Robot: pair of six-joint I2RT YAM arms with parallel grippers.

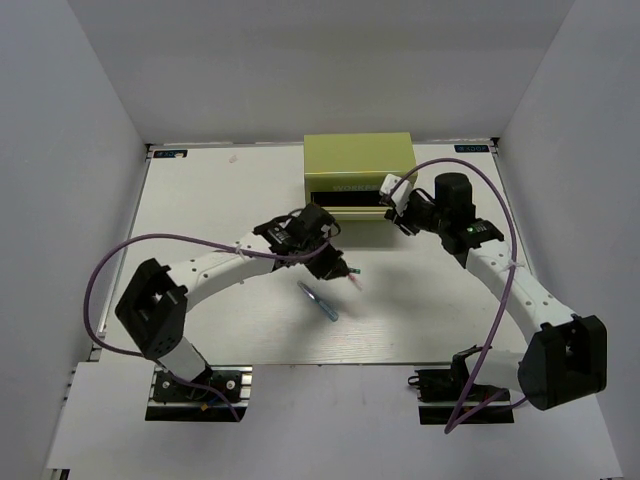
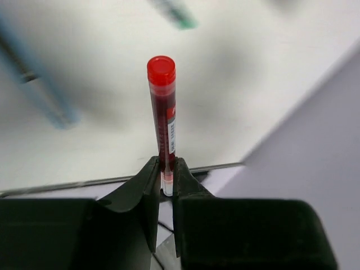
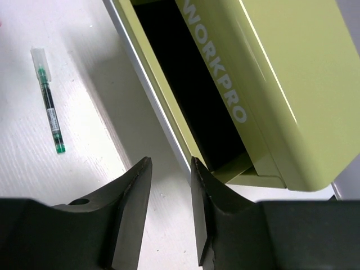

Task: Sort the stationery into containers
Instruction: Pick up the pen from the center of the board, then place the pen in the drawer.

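My left gripper (image 2: 163,169) is shut on the red pen (image 2: 162,107), held by its lower end and sticking out past the fingertips. In the top view the left gripper (image 1: 337,266) hovers over the table in front of the yellow-green chest (image 1: 358,160). A light blue pen (image 1: 321,302) lies just below it. A green pen with a clear cap (image 3: 49,101) lies on the table in front of the chest. The chest's drawer (image 3: 185,95) is pulled open and dark inside. My right gripper (image 3: 170,166) is open and empty at the drawer's front corner, at the chest's right front in the top view (image 1: 394,204).
The chest face reads WORKPRO (image 3: 211,62). Grey walls enclose the white table (image 1: 220,200) on left, back and right. Purple cables loop from both arms (image 1: 110,270). Blurred blue and green pens (image 2: 42,90) show in the left wrist view.
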